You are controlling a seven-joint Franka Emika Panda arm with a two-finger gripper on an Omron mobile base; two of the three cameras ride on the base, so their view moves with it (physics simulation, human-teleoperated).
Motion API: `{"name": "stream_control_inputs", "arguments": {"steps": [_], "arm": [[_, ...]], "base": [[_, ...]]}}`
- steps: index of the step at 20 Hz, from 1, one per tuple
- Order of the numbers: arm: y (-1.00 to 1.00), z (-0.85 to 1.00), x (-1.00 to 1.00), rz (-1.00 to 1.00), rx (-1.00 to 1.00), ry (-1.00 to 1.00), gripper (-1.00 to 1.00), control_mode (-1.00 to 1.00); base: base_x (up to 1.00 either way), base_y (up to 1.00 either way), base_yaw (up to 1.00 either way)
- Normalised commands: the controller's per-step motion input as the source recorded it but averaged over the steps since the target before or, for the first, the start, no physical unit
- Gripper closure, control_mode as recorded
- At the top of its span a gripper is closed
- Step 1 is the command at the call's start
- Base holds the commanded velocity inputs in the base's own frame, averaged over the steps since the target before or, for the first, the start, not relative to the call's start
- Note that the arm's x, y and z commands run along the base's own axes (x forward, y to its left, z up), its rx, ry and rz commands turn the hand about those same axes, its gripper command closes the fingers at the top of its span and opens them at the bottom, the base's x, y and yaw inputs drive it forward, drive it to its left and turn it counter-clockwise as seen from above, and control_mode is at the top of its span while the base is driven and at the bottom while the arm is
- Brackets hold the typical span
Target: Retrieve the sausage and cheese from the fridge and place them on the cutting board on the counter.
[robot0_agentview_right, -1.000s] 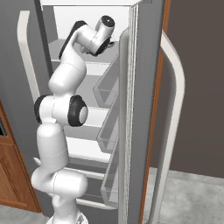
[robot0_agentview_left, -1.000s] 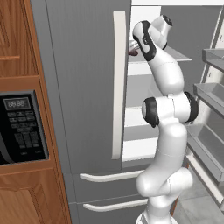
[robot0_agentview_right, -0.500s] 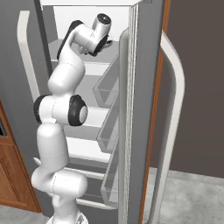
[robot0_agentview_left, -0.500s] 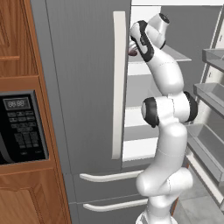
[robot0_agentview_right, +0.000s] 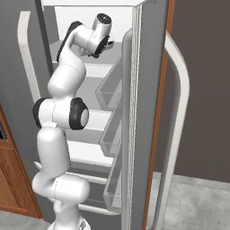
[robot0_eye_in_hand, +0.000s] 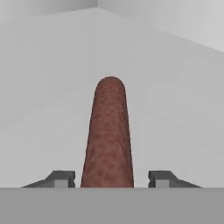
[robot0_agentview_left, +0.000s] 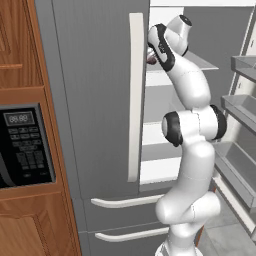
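The sausage is a dark reddish-brown cylinder lying on a white shelf inside the fridge, pointing away from the hand. My gripper straddles its near end. The fingertips stand on either side with a narrow gap to the sausage, so the jaws are open around it. In the left base view the gripper is at the top shelf, just behind the left door's edge, with a bit of the sausage showing. The cheese, the cutting board and the counter are out of view.
The fridge's right door stands open with clear bins close to the arm's right. The shut left door carries a long white handle. Two drawers lie below. A black microwave panel sits in wooden cabinetry at the left.
The hand has shifted slightly further in at the top shelf. The forearm and elbow have shifted slightly with it; the surroundings have stayed as they were.
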Motion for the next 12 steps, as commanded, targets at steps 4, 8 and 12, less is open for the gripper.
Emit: {"name": "stream_control_inputs", "arguments": {"steps": [4, 8, 12], "arm": [[0.00, -0.35, 0.00, 0.00, 0.00, 0.00, 1.00, -1.00], [-0.02, -0.33, -0.22, 0.00, 0.00, 0.00, 1.00, -1.00], [0.00, -0.26, -0.79, -0.02, 0.00, 0.02, 1.00, -1.00]], "base": [[0.00, 0.00, 0.00], [0.00, 0.00, 0.00], [0.00, 0.00, 0.00]]}}
